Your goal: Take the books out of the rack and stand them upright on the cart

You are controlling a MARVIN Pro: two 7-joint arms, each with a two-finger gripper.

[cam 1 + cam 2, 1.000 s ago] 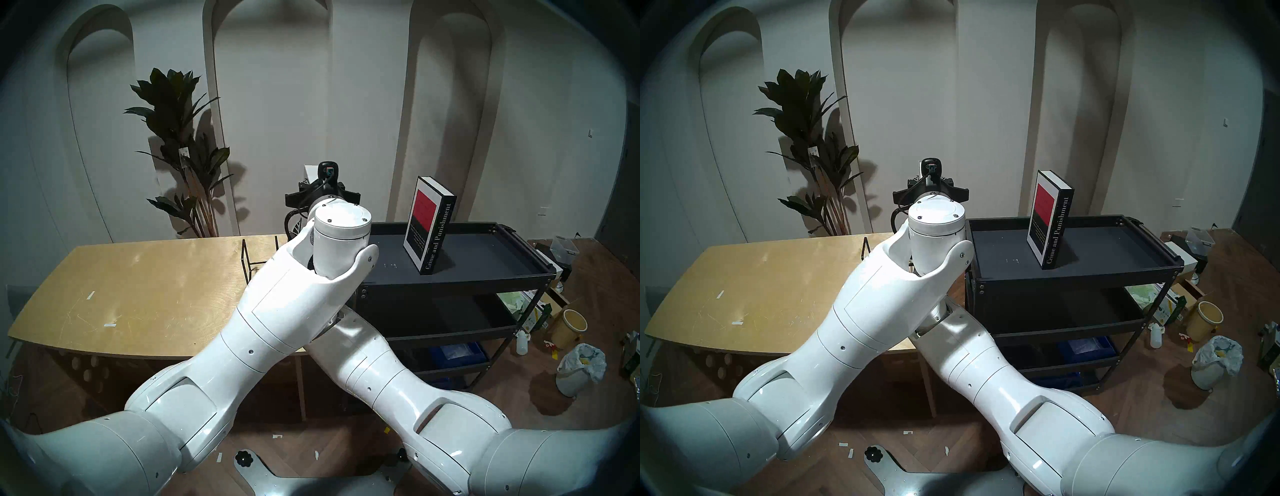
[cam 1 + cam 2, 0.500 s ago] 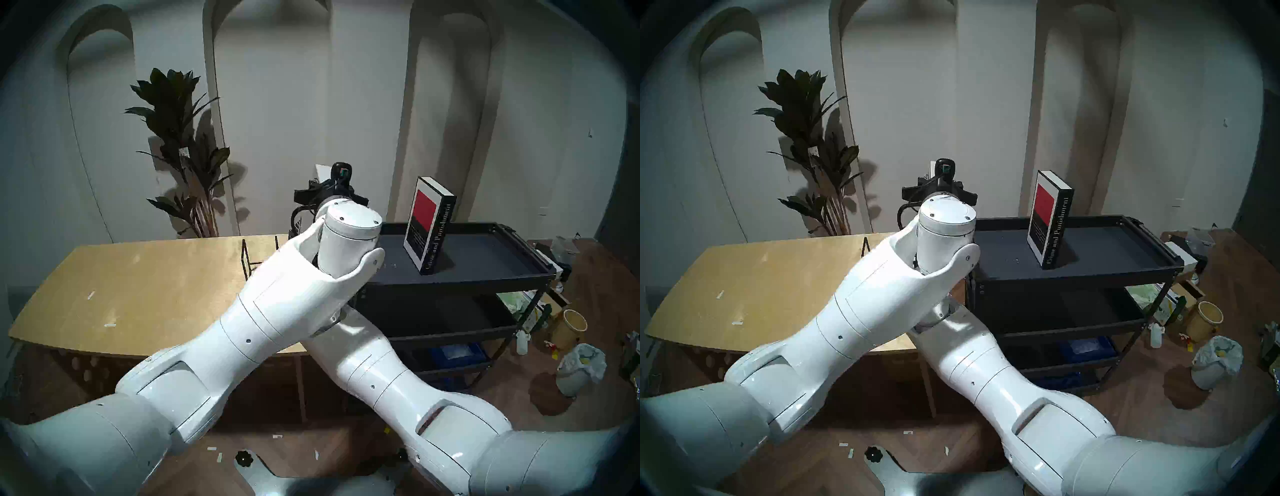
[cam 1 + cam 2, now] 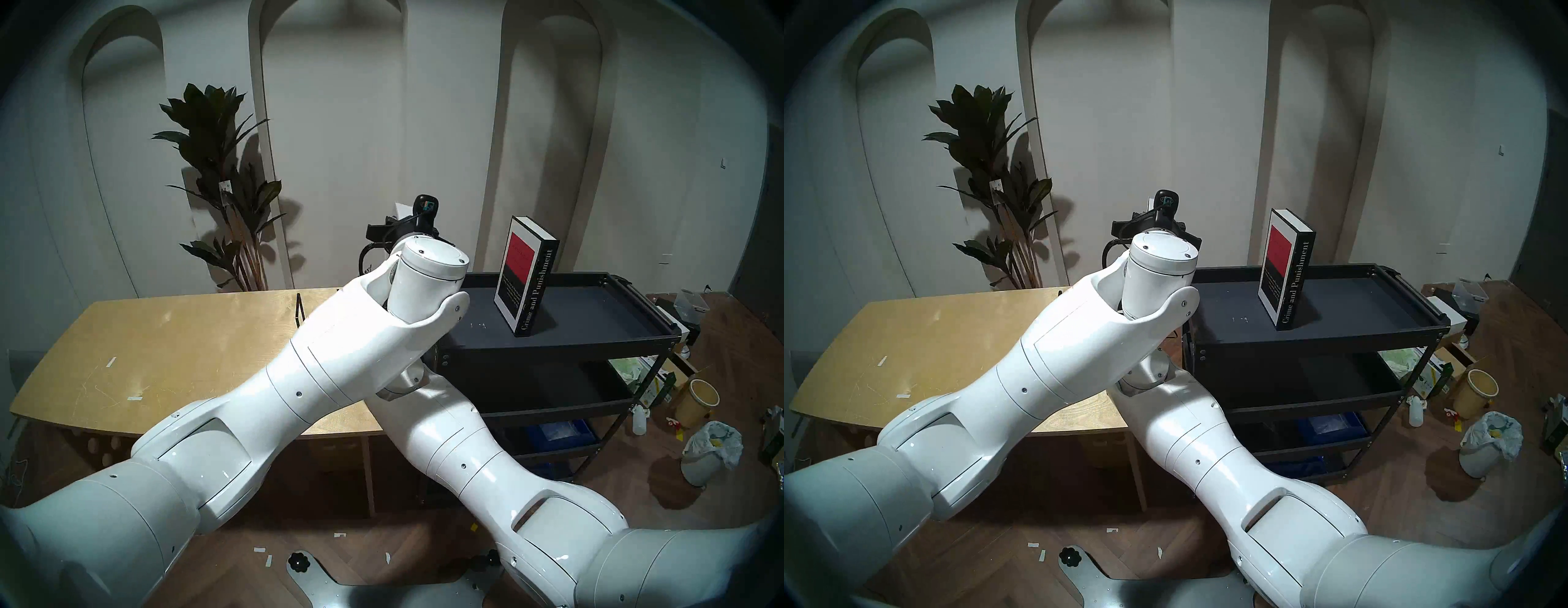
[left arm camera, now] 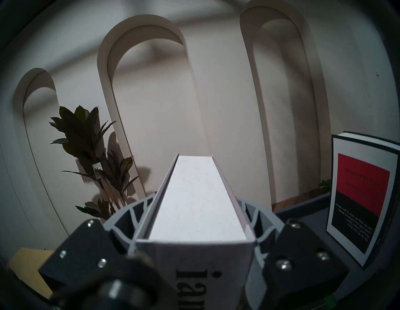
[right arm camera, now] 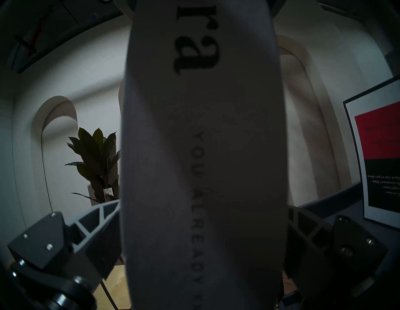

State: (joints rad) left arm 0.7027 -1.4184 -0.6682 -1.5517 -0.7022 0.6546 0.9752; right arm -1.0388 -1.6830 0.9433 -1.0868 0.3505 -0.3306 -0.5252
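The black book "Crime and Punishment" (image 3: 526,276) stands upright on the top shelf of the black cart (image 3: 594,339); it also shows in the left wrist view (image 4: 359,201). My left gripper (image 4: 195,201) is shut on the top of the pale grey-white book (image 4: 194,194), held upright in the air by the cart's left end. My right gripper (image 5: 203,205) is open around the same book's spine (image 5: 203,151), lower down. In the head views my crossed arms hide both grippers and most of that book. One wire edge of the rack (image 3: 298,312) shows on the table.
The light wooden table (image 3: 169,361) stands left of the cart. A potted plant (image 3: 220,178) stands behind it by the wall. The cart's bottom shelf holds a blue box (image 3: 555,431). A yellow bucket (image 3: 698,401) and a bagged bin (image 3: 708,450) stand on the floor at right.
Both arms have moved slightly right toward the cart's left end, carrying the pale book. The black book has not moved.
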